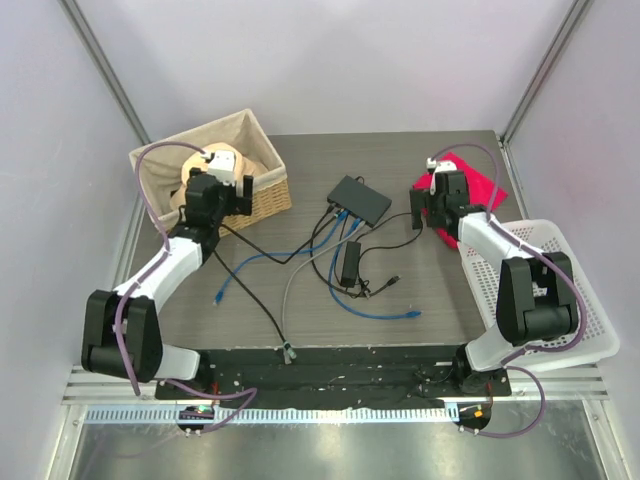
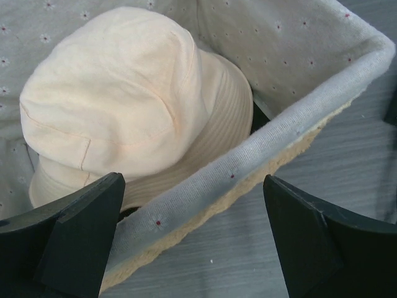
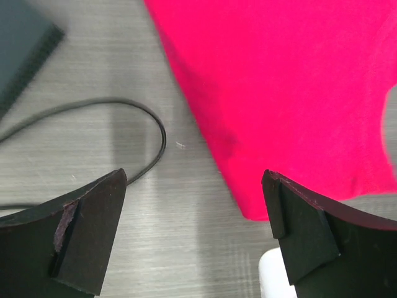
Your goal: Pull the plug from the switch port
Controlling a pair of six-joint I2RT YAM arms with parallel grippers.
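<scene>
Here, the left tool (image 1: 243, 190) hangs released, fingers wide with nothing between them, over the rim of the lined basket (image 1: 200, 140) that holds a pale hat (image 2: 124, 93), well apart from the work. Toward the middle of the surface (image 1: 450, 290) lies the switch (image 1: 360, 198), flat, its long axis running from far-left to near-right. Its socket edge faces near-left, where blue-cabled plugs (image 1: 339, 213) sit in the ports, and the cables trail toward the arms past a small adapter brick (image 1: 351, 262). How many plugs are seated is too small to tell. The right tool (image 1: 420, 207) hovers just beside the switch's near-right end, likewise released and empty, above bare surface and the edge of a red cloth (image 3: 298, 93). The right arm is judged much the nearer. Yet the plugs lie on the switch's far side from it, to its left, so a pull would run near-left, away from the socket edge.
</scene>
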